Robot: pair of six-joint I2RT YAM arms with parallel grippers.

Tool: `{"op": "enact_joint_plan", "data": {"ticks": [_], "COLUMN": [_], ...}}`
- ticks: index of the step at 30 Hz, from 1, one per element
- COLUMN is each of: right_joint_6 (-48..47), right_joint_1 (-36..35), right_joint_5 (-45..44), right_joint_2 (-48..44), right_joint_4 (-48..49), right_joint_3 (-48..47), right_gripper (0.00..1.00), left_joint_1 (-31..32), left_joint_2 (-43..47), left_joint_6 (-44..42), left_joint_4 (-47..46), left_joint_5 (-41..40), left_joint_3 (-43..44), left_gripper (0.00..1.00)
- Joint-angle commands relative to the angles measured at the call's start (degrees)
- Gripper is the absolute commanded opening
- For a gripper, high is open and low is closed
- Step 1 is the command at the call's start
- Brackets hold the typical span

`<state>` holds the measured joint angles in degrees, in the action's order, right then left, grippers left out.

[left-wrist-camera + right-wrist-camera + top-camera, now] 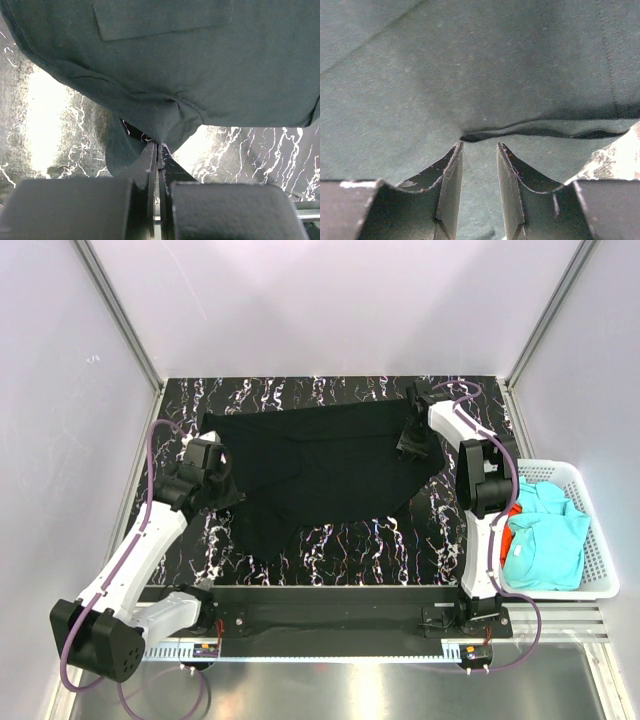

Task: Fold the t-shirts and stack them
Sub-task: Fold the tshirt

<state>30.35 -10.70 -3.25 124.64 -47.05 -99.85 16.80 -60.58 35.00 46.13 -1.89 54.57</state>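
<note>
The large black t-shirt [320, 465] lies spread and partly rumpled across the middle of the dark marbled table. My left gripper [222, 478] is at its left edge, shut on a pinched fold of the black cloth [165, 125]. My right gripper [412, 440] is over the shirt's right edge, open, its fingertips [456, 150] resting on the black cloth [480, 75] beside a raised fold. Turquoise t-shirts [545, 535] and an orange-red one [508, 530] lie in the basket at right.
A white lattice basket [600, 550] stands off the table's right edge. The marbled table [340, 545] shows bare in front of the shirt. Grey walls enclose the back and sides.
</note>
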Motion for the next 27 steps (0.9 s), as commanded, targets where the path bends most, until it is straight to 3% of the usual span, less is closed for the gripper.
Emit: {"op": "enact_joint_plan", "data": {"ticks": [1, 21, 27], "right_joint_6": [-1.17, -2.22, -2.23], "right_joint_1": [-0.90, -3.36, -3.28], "right_joint_5": [-2.29, -3.43, -4.57], "right_joint_2": [0.69, 4.65, 4.56], "right_joint_4": [-1.82, -2.79, -3.14], "right_joint_3": [-2.10, -4.82, -4.47], "right_gripper": [0.39, 0.40, 0.36], "left_joint_1": [-0.36, -0.45, -0.54], "left_joint_2": [1.34, 1.60, 1.60], "left_joint_6": [0.68, 0.68, 0.42], "left_joint_4": [-2.71, -3.06, -3.06], "left_joint_5": [1.36, 1.54, 1.54], "left_joint_3": [-0.86, -1.30, -1.13], "left_gripper": [0.00, 0.00, 0.00]}}
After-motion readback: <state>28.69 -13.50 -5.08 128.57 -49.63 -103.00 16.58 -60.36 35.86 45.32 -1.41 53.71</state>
